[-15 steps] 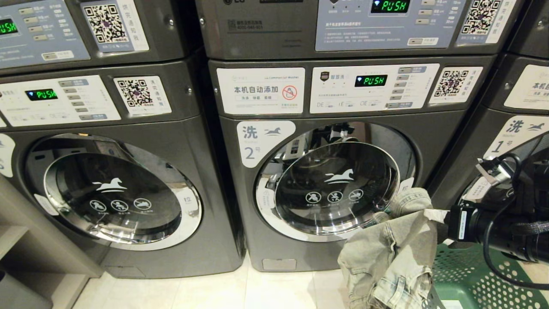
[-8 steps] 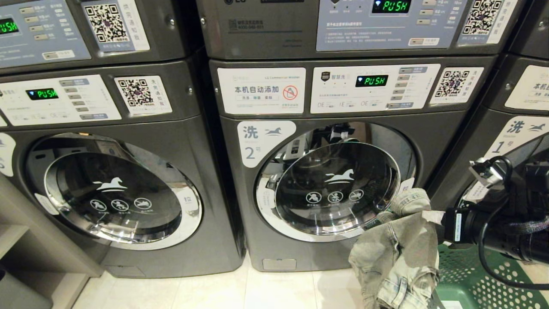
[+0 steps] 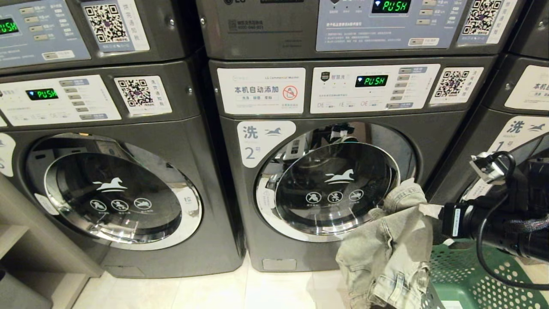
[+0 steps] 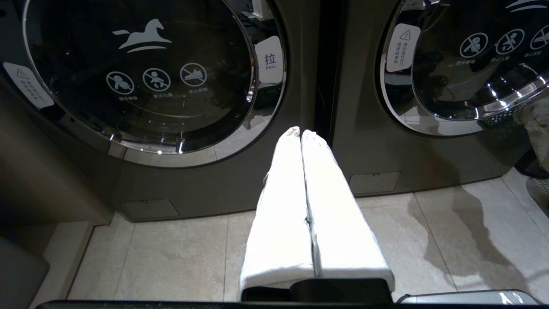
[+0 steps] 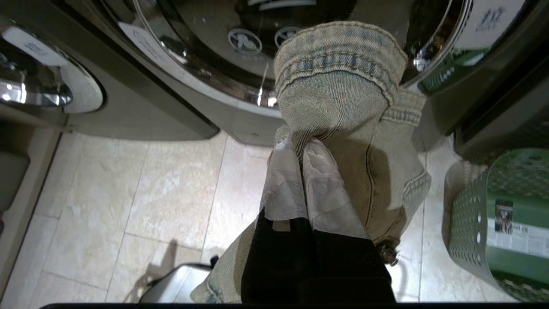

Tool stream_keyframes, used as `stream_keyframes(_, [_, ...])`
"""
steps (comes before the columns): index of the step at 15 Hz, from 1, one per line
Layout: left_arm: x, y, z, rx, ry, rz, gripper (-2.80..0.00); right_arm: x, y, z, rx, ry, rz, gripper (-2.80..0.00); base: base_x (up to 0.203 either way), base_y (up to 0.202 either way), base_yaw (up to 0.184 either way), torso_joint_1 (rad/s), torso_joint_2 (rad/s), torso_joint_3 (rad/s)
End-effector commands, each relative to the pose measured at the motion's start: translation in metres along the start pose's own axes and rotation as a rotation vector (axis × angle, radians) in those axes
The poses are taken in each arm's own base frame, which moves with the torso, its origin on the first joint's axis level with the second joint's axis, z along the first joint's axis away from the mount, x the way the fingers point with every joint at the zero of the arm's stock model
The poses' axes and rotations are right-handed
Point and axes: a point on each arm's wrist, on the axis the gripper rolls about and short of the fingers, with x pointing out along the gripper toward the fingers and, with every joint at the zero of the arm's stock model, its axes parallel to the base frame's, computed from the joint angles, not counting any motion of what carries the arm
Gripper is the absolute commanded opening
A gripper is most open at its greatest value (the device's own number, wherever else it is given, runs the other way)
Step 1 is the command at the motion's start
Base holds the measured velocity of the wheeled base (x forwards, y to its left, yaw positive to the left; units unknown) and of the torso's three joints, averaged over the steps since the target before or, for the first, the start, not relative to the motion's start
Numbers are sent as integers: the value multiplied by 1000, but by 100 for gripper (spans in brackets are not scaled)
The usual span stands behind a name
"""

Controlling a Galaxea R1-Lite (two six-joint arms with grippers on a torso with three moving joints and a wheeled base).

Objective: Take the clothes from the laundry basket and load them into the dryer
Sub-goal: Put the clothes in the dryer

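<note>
A pale grey-green denim garment of the clothes [image 3: 386, 253] hangs in front of the lower right of the washer marked 2 [image 3: 334, 189]. My right gripper [image 3: 430, 211] is shut on its upper folds. In the right wrist view the white-wrapped fingers [image 5: 319, 171] pinch the cloth and a faded blue hem [image 5: 339, 64] bulges past the gripper [image 5: 296, 148]. The green laundry basket [image 3: 472, 274] stands on the floor just right of the garment, under my right arm. My left gripper [image 4: 300, 132] is shut and empty, low before the gap between two washers. The dryer's door shows in no view.
A second washer [image 3: 111, 193] with a horse mark stands to the left, a third at the far right edge [image 3: 519, 128]. Control panels of stacked upper machines [image 3: 386, 21] run along the top. Pale floor tiles [image 3: 214, 292] lie in front. A grey shelf unit [image 3: 17, 249] stands at far left.
The hanging garment has swung a little right and back to the left, and now sits slightly higher. My right gripper's hold on it is unchanged. The washers have not moved.
</note>
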Motion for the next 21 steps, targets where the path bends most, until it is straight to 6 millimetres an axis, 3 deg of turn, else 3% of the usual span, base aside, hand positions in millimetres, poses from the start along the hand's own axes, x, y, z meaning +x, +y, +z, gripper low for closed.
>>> stream_keyframes(1, [0,0,0,1,0,1,-280,0,0,1,-5,-50,13,-280,0,0,0,0,0,0])
stream_keyframes(21, [0,0,0,-2,0,2,-280,-1,0,-4,-15,-70,40,-280,0,0,0,220,-503,-285])
